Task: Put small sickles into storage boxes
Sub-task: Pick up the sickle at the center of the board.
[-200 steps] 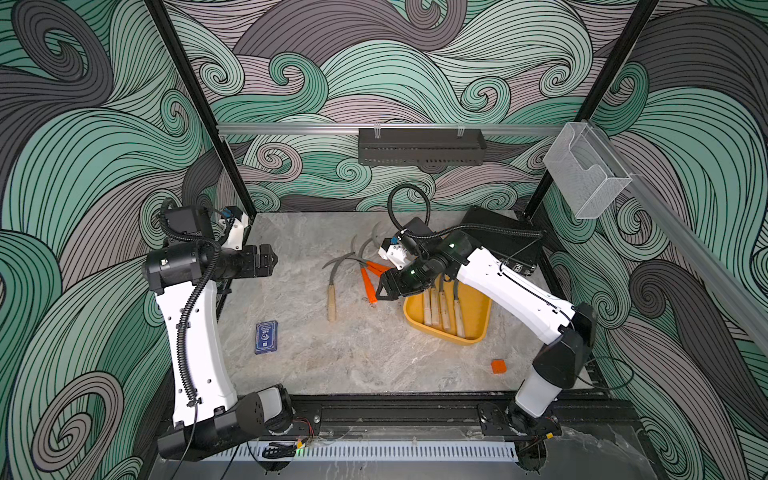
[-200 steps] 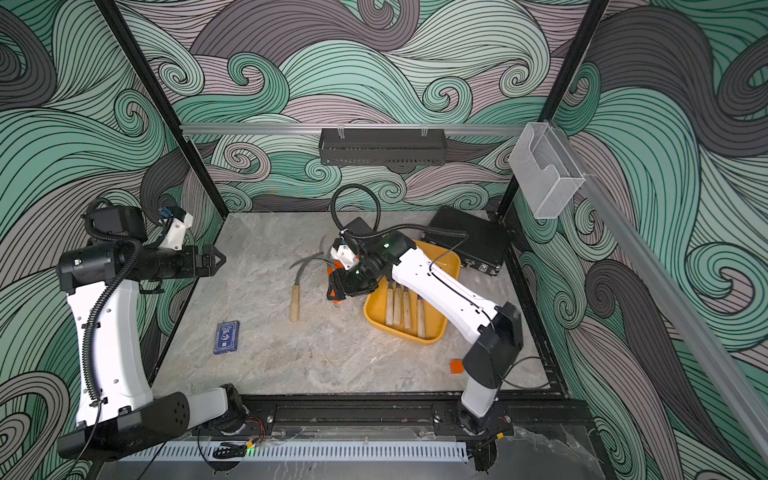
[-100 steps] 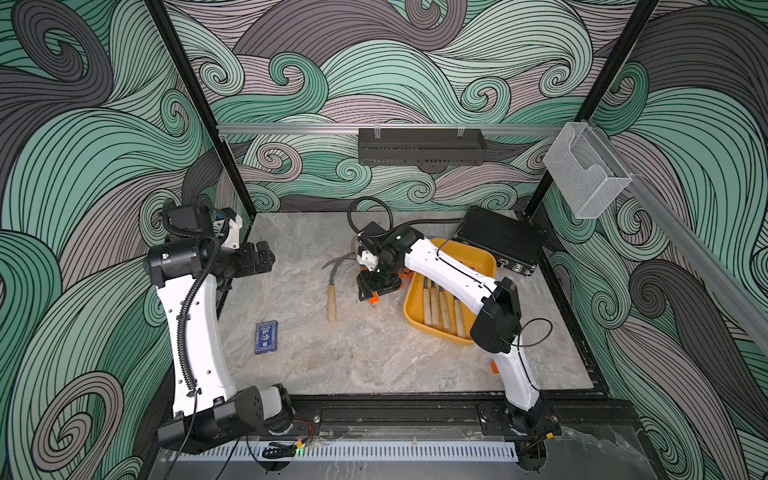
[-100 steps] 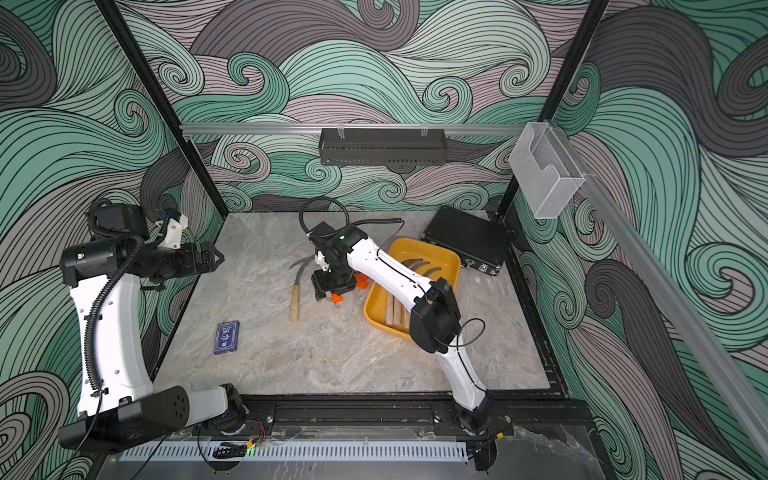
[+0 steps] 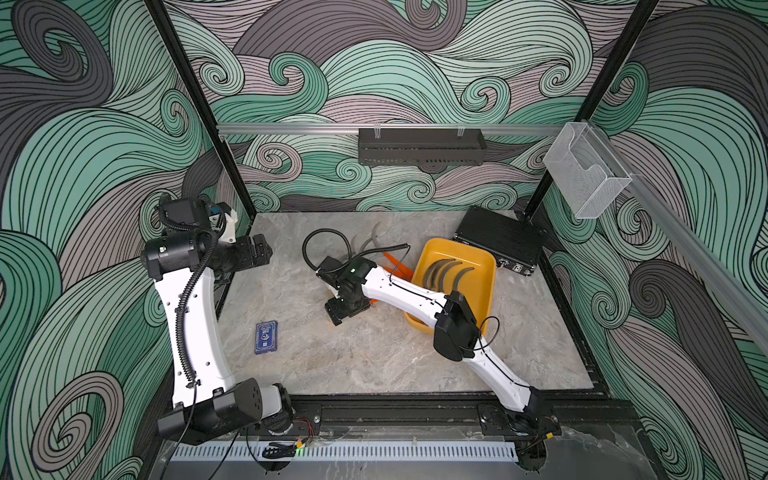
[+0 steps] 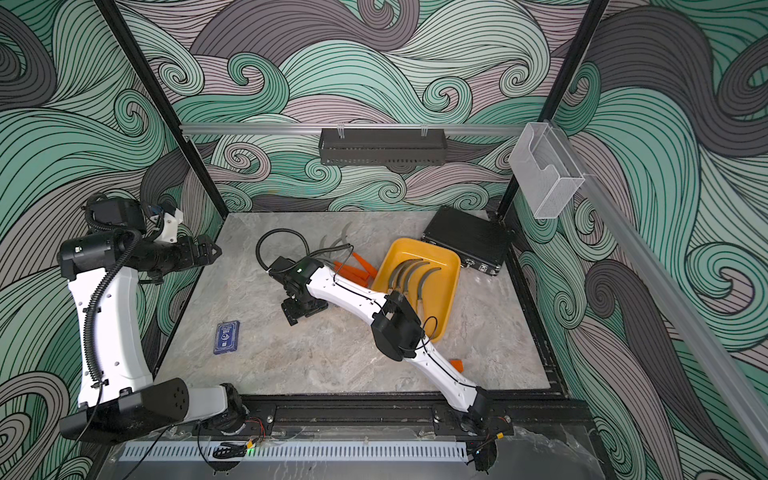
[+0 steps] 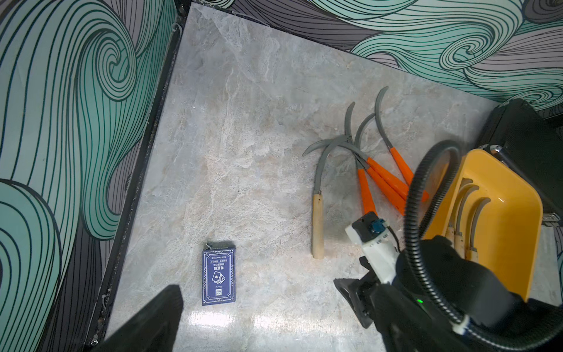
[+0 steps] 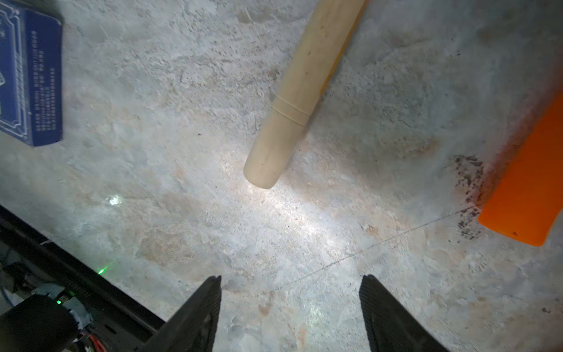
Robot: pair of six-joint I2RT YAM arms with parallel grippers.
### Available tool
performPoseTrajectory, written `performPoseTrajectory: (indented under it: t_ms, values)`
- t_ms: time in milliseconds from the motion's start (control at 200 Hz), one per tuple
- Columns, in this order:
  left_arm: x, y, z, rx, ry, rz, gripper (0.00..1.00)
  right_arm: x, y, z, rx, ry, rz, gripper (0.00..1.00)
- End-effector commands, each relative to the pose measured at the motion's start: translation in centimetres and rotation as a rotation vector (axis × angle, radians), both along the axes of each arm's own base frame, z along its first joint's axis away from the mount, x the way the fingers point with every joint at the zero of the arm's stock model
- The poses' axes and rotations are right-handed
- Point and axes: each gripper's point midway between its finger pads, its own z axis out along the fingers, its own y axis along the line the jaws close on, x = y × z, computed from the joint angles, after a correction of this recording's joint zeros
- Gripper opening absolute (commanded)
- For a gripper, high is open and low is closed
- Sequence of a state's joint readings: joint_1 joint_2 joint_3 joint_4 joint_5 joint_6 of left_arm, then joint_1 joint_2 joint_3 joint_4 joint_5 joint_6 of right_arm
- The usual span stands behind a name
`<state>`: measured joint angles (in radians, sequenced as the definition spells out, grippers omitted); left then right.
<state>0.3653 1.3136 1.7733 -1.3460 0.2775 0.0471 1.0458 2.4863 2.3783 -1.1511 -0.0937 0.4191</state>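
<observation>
Four small sickles (image 5: 442, 270) lie in the yellow storage box (image 5: 457, 243), their grey blades showing. On the table beside it is a pile of orange-handled sickles (image 7: 384, 179) and one wooden-handled sickle (image 7: 317, 225). My right gripper (image 8: 291, 283) hovers low over the table, open and empty, just short of the butt of the wooden handle (image 8: 289, 100). In both top views the right gripper (image 5: 347, 309) covers that handle. My left gripper (image 5: 266, 251) stays open near the left wall, far from the sickles.
A blue card box (image 5: 266, 337) lies on the table toward the front left. A black ribbed case (image 5: 498, 241) stands behind the storage box. A small orange cube (image 6: 457, 365) sits near the front right. A clear bin (image 5: 582, 174) and a black rack (image 5: 419, 145) hang on the walls.
My right gripper has swung left from the storage box's edge to the wooden-handled sickle's butt end, its jaws opening wider. The left arm has barely moved.
</observation>
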Motion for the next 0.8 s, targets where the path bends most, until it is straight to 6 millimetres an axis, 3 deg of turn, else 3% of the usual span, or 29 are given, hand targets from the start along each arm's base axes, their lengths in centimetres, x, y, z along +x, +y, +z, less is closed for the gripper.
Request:
performPoseTrajectory:
  t_ms: [0,415,796]
  values:
    - [-0.4,-0.3,1.1,-0.014,-0.033,0.009,0.99,1.1,1.2,0.3,0.025,-0.07,-0.037,0.74]
    - [-0.8,-0.5,1.3,-0.002,-0.051,0.003,0.99,2.8,3.6,-2.7,0.06,-0.15,-0.06,0.73]
    - [-0.9,-0.4,1.0,0.002,-0.043,0.002,0.99,3.8,3.4,-3.5,0.031,-0.203,-0.056,0.7]
